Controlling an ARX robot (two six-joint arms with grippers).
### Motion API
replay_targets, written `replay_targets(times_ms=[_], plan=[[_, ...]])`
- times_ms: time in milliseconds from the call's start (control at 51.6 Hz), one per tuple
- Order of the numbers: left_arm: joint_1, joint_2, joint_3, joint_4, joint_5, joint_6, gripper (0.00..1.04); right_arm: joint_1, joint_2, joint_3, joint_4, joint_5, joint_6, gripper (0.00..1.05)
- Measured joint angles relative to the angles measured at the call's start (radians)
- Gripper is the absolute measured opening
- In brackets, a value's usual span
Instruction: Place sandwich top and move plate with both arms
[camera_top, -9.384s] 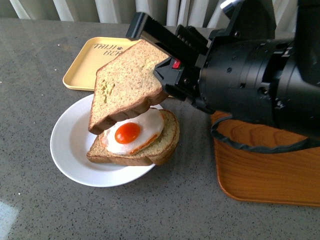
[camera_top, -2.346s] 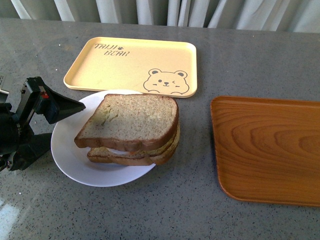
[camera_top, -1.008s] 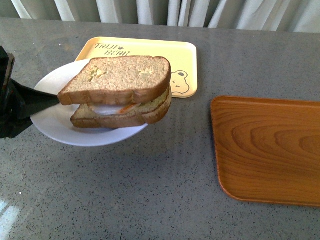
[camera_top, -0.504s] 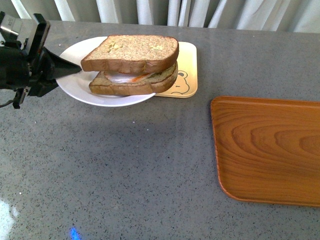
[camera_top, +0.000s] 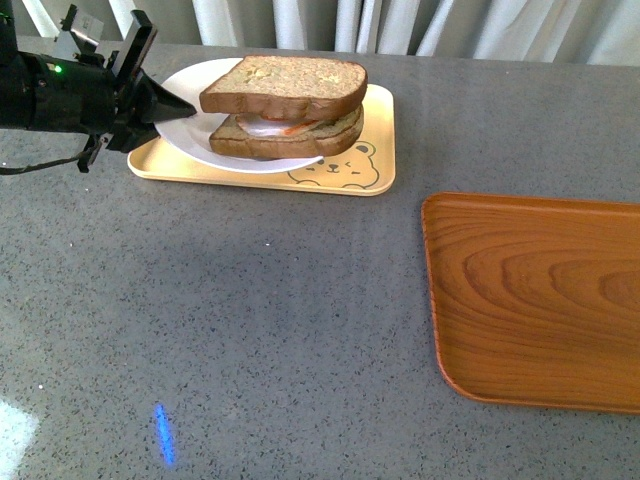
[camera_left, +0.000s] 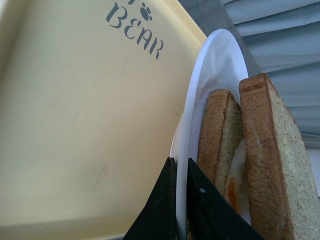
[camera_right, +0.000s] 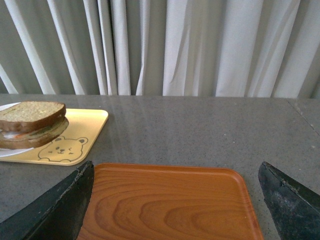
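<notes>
Sandwich top (camera_top: 283, 82) sits on the egg slice, so that part's done. Left gripper (camera_top: 183, 104) is pinched tight on the plate (camera_top: 200, 142) rim at 9 o'clock, over the yellow tray (camera_top: 372, 135). Right gripper (camera_right: 175, 167) is wide open w/ nothing in it. I think setting the plate down is what's left.

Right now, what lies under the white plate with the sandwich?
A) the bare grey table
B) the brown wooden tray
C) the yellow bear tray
C: the plate, pinched at its rim by the left gripper, is over the yellow bear tray, apart from the wooden tray.
</notes>
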Motion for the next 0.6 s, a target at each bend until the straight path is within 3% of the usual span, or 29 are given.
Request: replay_targets(times_ms=[601], plan=[[-0.005,0.139,0.200,-0.116,-0.002,0.054,0.02,0.000,0.000,0.000,0.000,0.000,0.000,0.96]])
